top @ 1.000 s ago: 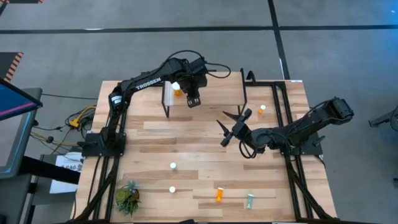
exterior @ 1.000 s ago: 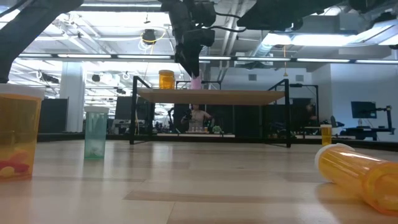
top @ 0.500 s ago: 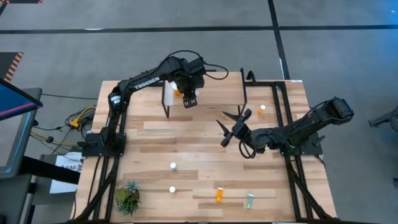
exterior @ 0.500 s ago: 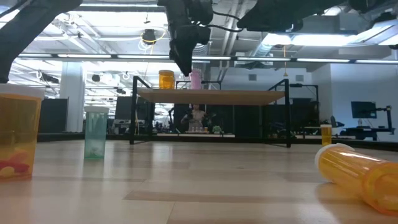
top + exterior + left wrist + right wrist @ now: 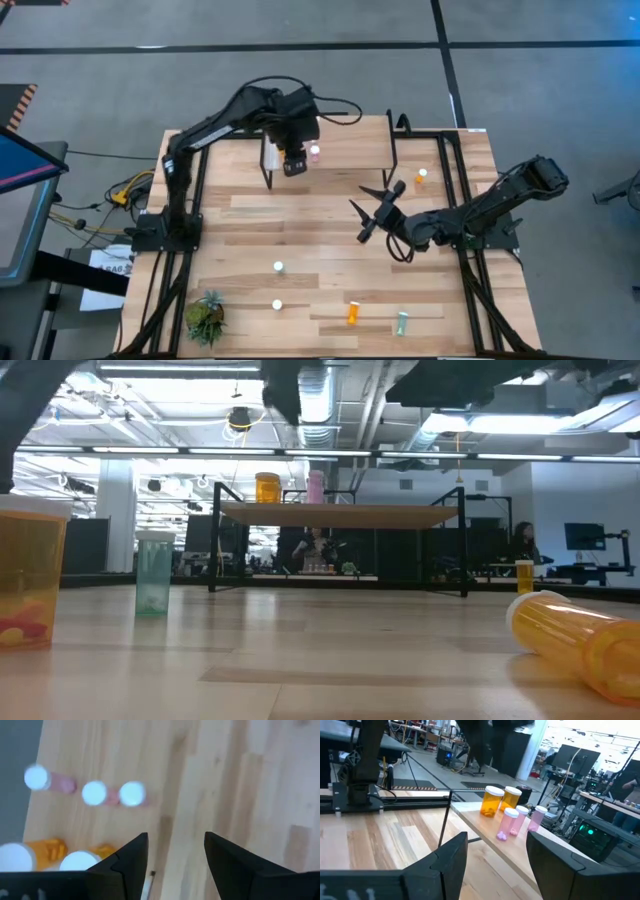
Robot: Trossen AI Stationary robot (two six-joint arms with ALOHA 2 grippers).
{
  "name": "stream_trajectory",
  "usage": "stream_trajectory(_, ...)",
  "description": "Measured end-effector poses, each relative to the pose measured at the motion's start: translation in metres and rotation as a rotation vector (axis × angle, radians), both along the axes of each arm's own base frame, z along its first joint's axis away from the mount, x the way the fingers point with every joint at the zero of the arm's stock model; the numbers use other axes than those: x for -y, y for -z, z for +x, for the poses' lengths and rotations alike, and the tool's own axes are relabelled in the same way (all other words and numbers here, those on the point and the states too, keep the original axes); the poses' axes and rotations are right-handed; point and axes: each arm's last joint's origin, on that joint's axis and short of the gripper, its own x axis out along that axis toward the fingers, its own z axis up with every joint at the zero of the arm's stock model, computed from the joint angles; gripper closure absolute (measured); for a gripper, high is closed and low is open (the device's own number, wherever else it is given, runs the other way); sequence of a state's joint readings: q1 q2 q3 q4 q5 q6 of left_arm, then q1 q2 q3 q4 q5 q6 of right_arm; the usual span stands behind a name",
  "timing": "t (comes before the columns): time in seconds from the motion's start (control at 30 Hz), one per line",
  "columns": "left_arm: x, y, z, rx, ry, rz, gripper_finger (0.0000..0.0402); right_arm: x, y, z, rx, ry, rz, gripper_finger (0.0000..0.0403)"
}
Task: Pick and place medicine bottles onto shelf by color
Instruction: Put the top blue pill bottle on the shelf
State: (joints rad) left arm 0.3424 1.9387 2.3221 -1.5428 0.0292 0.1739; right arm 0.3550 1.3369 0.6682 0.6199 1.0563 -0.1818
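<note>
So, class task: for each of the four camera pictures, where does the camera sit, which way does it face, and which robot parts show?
High view: overhead, looking down; both arms, left gripper above the shelf, right gripper over the table.
Low view: table height, looking across at the shelf; arms along the top.
Left wrist view: looking down on the shelf; own open fingers.
Right wrist view: looking sideways at the shelf; own open fingers.
Shared: pink bottles, all views.

Small green potted plant point(image 5: 206, 318) at the near left corner of the wooden table point(image 5: 300, 225), yellow and orange cables point(image 5: 128, 190) on the grey floor point(image 5: 520, 80) beside it, blue panel point(image 5: 20, 160) at left edge, person point(image 5: 524, 542) seated among desks beyond.
</note>
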Motion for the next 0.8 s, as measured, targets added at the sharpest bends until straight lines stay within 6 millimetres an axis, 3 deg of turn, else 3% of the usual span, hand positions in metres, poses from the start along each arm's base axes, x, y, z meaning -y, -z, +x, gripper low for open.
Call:
stream_trajectory(0.2,0.057,-0.035,-0.013,0.171,0.13,0.036,0.0221,-0.003,0.0,-0.001,-0.001,0.007,-0.003,0.0178)
stream_trajectory(0.4,0.118,-0.043,-0.021,0.244,0.327,0.053,0.0221,-0.005,0.0,-0.002,-0.001,0.0,-0.002,0.0178)
stream_trajectory(0.6,0.15,-0.022,-0.032,0.284,0.452,0.055,0.0221,-0.007,0.0,-0.002,-0.024,-0.009,-0.03,0.0178)
stream_trajectory(0.8,0.142,0.025,-0.058,0.39,0.384,0.031,0.0221,-0.014,-0.008,-0.011,-0.016,-0.044,-0.038,0.0178)
